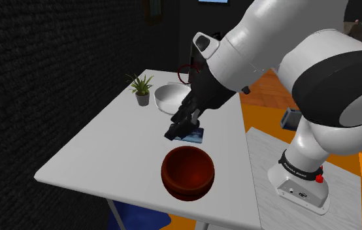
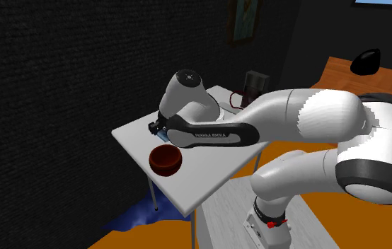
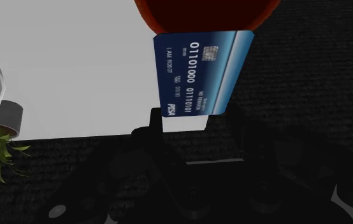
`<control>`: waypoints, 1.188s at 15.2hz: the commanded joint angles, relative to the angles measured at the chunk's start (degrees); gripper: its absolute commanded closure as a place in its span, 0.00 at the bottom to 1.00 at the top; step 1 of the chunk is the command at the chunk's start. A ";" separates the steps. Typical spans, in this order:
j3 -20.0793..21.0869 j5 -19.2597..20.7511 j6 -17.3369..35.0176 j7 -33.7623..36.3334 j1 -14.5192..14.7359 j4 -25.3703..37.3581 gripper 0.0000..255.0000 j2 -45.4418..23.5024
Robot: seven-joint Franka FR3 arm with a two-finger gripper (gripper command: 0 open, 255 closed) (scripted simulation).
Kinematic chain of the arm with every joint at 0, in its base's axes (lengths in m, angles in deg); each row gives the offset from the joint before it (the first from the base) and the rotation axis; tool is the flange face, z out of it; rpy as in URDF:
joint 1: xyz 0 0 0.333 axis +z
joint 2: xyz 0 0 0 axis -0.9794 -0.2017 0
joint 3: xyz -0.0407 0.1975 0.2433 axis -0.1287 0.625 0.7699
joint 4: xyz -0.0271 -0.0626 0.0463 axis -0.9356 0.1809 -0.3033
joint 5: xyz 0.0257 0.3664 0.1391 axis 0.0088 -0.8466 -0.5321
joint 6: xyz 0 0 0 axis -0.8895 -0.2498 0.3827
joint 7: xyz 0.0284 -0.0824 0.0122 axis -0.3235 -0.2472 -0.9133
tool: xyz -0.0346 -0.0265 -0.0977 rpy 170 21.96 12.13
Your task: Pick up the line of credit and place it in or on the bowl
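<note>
One white arm (image 1: 264, 39) with one black gripper (image 3: 195, 113) leans over a single white table (image 1: 101, 144) that carries one blue card (image 3: 201, 73), two bowls and one small potted plant (image 1: 141, 87). The gripper's two fingers (image 3: 155, 124) are closed on the card, clasping its narrower near end between them, with the printed face turned to the wrist camera. From the fingertips the card stretches toward the dark red bowl (image 1: 187, 172), and its far end overlaps that bowl's lower edge in the wrist view. In the shoulder view the card sits at the fingertips near the middle of the table, between the dark red bowl toward that view's bottom and the white bowl (image 1: 171, 98) farther back, with the plant just beside the white bowl on that view's left. The fingers are black against a dark textured background, so their outlines are hard to pick out. The wrist view cuts off the dark red bowl at its edge and shows just a sliver of the white bowl. In the second exterior view the forearm covers most of the card and the gripper, leaving a small trace of blue beside the dark red bowl. A dark object (image 2: 256, 83) with a red loop stands at the table's far end, too indistinct to identify.
</note>
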 commanded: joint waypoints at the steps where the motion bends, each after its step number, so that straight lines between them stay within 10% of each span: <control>1: 2.22 -0.57 -1.48 2.97 1.12 -0.05 1.00 1.86; 18: 9.49 -1.94 13.32 5.58 -0.55 -8.50 1.00 -4.28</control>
